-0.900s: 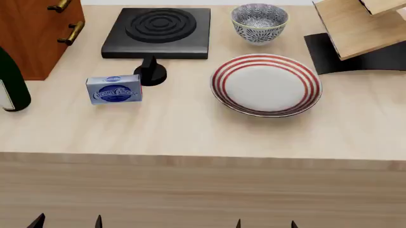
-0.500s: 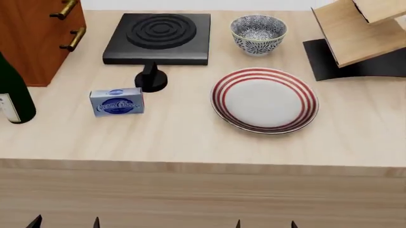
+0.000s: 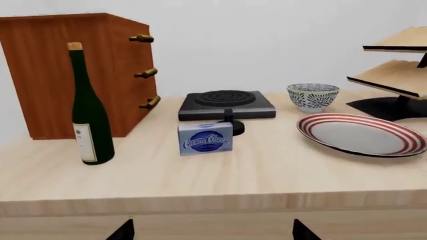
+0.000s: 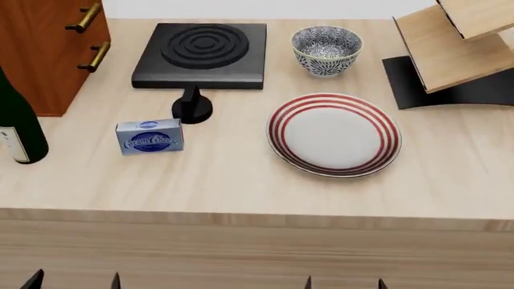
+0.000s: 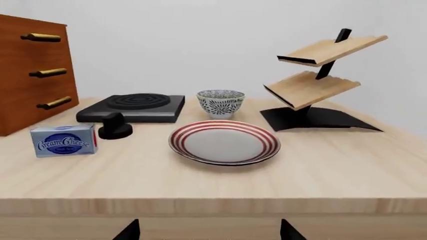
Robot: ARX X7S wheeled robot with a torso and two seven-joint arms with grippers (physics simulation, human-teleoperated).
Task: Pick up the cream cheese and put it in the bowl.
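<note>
The cream cheese [image 4: 150, 137] [image 3: 205, 139] [image 5: 64, 141] is a small silver-grey box with a blue oval label, standing on the wooden counter left of centre. The bowl [image 4: 326, 50] [image 3: 313, 96] [image 5: 221, 103], white with a dark floral pattern, sits at the back, behind the plate. My left gripper [image 4: 74, 282] [image 3: 210, 232] and right gripper [image 4: 343, 283] [image 5: 208, 231] hang below the counter's front edge, well short of both things. Only their dark fingertips show, spread wide apart with nothing between them.
A red-ringed white plate [image 4: 334, 133] lies between the box and the bowl's side. A black burner [image 4: 202, 47] and black knob [image 4: 191, 107] stand behind the box. A dark bottle [image 4: 16, 129] and wooden drawer cabinet [image 4: 44, 48] are left; a tiered wooden rack [image 4: 454, 48] is right.
The head view has shifted, so everything on the counter sits lower in the picture. Both grippers stay at the bottom edge, open as before. Nothing on the counter moved.
</note>
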